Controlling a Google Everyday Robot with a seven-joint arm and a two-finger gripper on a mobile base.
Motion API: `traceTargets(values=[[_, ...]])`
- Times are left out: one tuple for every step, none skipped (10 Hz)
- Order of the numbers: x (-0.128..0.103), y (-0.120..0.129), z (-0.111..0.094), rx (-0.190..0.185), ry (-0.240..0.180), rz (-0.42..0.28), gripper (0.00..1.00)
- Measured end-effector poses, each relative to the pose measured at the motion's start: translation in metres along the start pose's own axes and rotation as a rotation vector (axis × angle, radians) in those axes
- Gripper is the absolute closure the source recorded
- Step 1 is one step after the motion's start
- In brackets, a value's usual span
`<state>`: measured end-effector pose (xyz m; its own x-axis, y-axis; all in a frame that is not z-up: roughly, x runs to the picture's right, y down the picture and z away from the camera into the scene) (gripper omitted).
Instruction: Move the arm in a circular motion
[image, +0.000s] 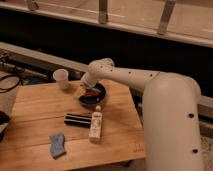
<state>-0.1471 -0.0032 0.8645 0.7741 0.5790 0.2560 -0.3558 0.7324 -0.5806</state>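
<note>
Wooden tabletop (40, 107) fills the lower left, with a dark wall behind it. Reaching in from the right, the white arm (130, 77) bends down at its wrist so that the gripper (88, 89) hangs just over the black bowl (100, 97), which holds something reddish. Whether the gripper is clenched or released cannot be told. Left of the gripper and a little behind it stands a white cup (61, 78). In front of it lie a black bar (77, 119) and, touching that bar's right end, a white bottle (95, 126) on its side. Farther forward and left rests a blue cloth (57, 144).
</note>
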Motion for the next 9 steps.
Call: traceTargets(values=[[0.0001, 0.0, 0.0, 0.0, 0.0, 0.0, 0.15], [0.0001, 0.0, 0.0, 0.0, 0.0, 0.0, 0.15], [0.0011, 0.0005, 0.0012, -0.002, 0.001, 0.001, 0.15], [0.001, 0.0002, 0.0009, -0.001, 0.001, 0.001, 0.15], [0.0014, 0.0001, 0.0009, -0.001, 0.001, 0.002, 0.15], [0.0018, -0.0003, 0.0005, -0.001, 0.001, 0.002, 0.15], [0.002, -0.0004, 0.0004, 0.0, 0.001, 0.003, 0.15], [0.0019, -0.0003, 0.0005, -0.001, 0.001, 0.003, 0.15], [0.0018, -0.0003, 0.0005, -0.001, 0.001, 0.003, 0.15]])
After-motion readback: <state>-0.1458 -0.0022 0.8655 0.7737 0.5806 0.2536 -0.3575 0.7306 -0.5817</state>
